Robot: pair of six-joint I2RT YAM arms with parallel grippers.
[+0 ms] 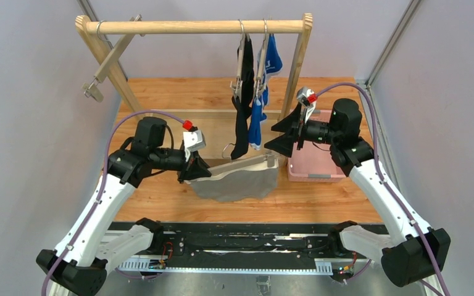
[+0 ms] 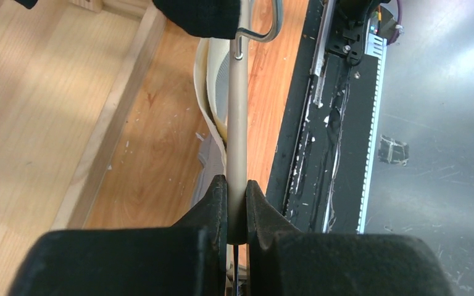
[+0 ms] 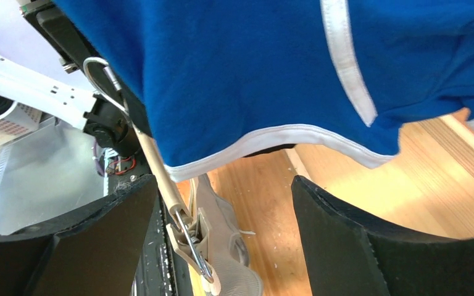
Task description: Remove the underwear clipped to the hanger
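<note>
Left pincer point(image 2: 236, 190): clamped shut on the hanger bar point(image 2: 237, 111).
Right pincer point(image 3: 223, 188): spread wide, empty, with the clip point(image 3: 199, 237) between its fingers.
Grey underwear point(image 1: 241, 182): clipped on, hanging above the worktop point(image 1: 154, 200).
Black underwear point(image 1: 242, 123), blue underwear point(image 3: 234, 74): hanging from the rack point(image 1: 191, 26).
Risk: on closing, the right pincer may snag the blue hem overhead and miss the clip.

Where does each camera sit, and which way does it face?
Top external: high behind the left arm and right arm, facing down on the wooden clothes rack.
Left wrist: along the shut left gripper clamping a beige hanger bar.
Right wrist: past the open right gripper toward bright blue underwear.
Shared: both wrist views show the grey underwear.
</note>
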